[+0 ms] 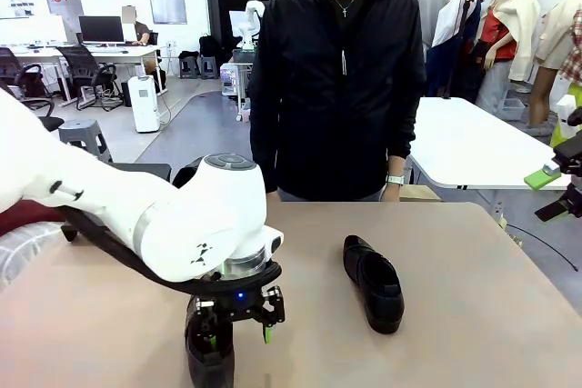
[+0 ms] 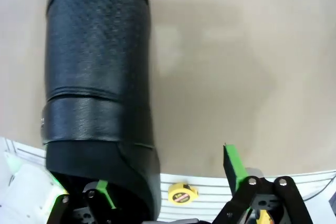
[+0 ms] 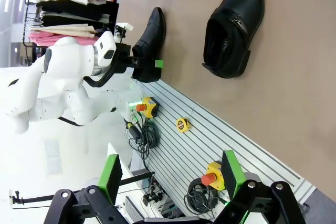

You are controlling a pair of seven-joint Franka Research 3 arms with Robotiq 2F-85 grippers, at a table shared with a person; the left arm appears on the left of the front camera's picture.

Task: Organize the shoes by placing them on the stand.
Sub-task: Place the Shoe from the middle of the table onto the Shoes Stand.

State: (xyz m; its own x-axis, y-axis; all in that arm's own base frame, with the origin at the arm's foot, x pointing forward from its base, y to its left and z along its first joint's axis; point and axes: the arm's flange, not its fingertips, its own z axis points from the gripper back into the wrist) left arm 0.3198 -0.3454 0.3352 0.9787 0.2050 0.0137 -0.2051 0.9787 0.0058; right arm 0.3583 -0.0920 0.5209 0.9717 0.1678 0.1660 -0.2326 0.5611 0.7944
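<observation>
The left hand is lowered over one shoe at the near left edge of the table. The hand is released. One finger sits at the heel end of this shoe, and the other finger stands over bare table, apart from the leather. A second shoe lies flat right of centre, toe toward the far side. The right hand is raised at the right, released and empty. A person stands at the far side.
</observation>
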